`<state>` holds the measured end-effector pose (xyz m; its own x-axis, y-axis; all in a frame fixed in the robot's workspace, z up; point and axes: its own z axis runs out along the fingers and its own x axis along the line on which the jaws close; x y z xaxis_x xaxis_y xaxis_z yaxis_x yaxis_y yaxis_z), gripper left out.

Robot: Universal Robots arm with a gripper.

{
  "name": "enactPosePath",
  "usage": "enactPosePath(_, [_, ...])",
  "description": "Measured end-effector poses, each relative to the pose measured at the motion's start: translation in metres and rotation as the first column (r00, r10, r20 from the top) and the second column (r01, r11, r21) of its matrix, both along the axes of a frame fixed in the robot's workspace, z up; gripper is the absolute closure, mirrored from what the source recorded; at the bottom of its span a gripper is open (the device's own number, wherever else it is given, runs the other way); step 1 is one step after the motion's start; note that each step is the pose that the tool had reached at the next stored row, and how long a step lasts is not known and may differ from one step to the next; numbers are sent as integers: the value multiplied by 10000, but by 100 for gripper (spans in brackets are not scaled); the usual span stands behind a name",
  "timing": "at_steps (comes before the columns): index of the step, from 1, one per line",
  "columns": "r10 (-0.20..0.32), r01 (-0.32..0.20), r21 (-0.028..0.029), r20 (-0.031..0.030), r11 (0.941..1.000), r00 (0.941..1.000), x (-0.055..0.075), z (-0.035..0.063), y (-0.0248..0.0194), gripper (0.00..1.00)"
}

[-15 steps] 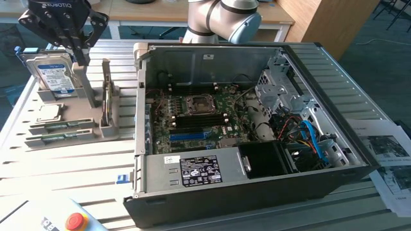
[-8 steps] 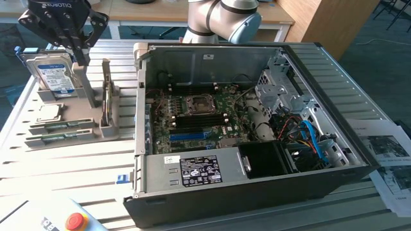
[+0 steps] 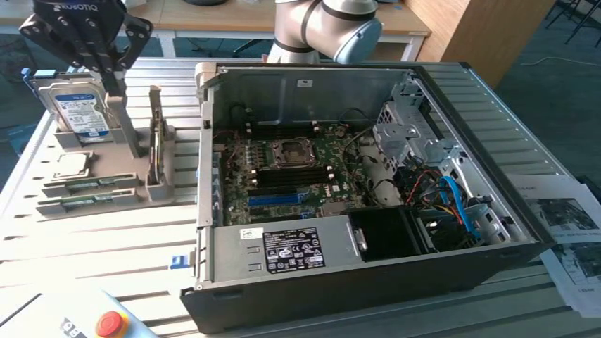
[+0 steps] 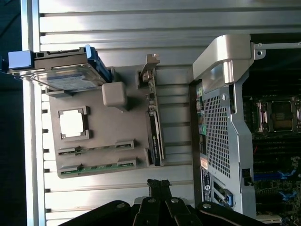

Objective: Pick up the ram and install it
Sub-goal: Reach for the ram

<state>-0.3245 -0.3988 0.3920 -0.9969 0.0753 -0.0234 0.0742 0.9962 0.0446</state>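
At the exterior view's left my end effector (image 3: 115, 83), with ROBOTIQ lettered right way up on its body, hangs fully closed and empty over the grey holder (image 3: 127, 197) on the table (image 3: 112, 239). It is near the upright hard drive (image 3: 80, 105), whose blue-and-white label I cannot read. The ram (image 3: 84, 203) lies flat in a holder slot, a second green stick beside it, near the square processor (image 3: 73, 163). To the right sits the open computer case (image 3: 376, 282), its black power-supply label (image 3: 293, 250) too small to read.
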Motion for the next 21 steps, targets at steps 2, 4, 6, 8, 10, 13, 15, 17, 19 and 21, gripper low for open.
enactPosePath(2, [0,0,0,3,10000,10000,-47,0,0,90])
enactPosePath(4, [0,0,0,4,10000,10000,-92,0,0,90])
enactPosePath(6, [0,0,0,6,10000,10000,-134,0,0,90])
enactPosePath(8, [0,0,0,8,10000,10000,-176,0,0,90])
enactPosePath(10, [1,-1,0,11,10000,10000,-221,0,0,90])
enactPosePath(13, [-1,1,2,20,10000,10000,-292,0,0,90])
enactPosePath(15, [-1,1,1,25,10000,10000,-338,0,0,90])
enactPosePath(17, [0,0,1,28,10000,10000,-383,1,0,90])
enactPosePath(19, [0,0,1,33,10000,10000,-431,0,0,90])
enactPosePath(21, [1,-1,1,35,10000,10000,-484,0,0,90])
